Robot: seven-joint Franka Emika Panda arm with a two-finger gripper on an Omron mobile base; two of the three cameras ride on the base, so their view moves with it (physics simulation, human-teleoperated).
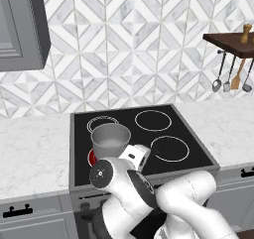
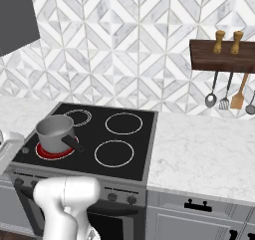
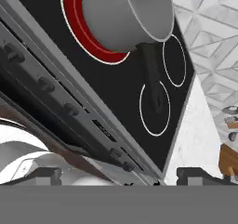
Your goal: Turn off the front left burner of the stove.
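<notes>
The stove [image 1: 136, 133] is a black glass cooktop with a grey front panel [image 3: 93, 121] carrying a row of small dark knobs [image 3: 46, 84]. Its front left burner [image 2: 49, 153] glows red under a steel saucepan [image 2: 54, 131], whose dark handle [image 3: 151, 74] points toward the front right ring. In the left base view the burner [image 1: 92, 157] shows as a red sliver beside the saucepan [image 1: 109, 139]. My gripper [image 3: 123, 176] is open, fingertips [image 3: 46, 174] wide apart, hanging near the front edge of the cooktop, touching nothing. My arm covers the panel in the left base view.
White marble counters [image 2: 199, 149] flank the stove. A wooden shelf [image 2: 221, 55] with pepper mills and hanging utensils [image 2: 229, 92] is on the right wall. A grey upper cabinet [image 1: 20, 29] hangs at the left. Drawers with dark handles [image 2: 198, 205] sit below the counter.
</notes>
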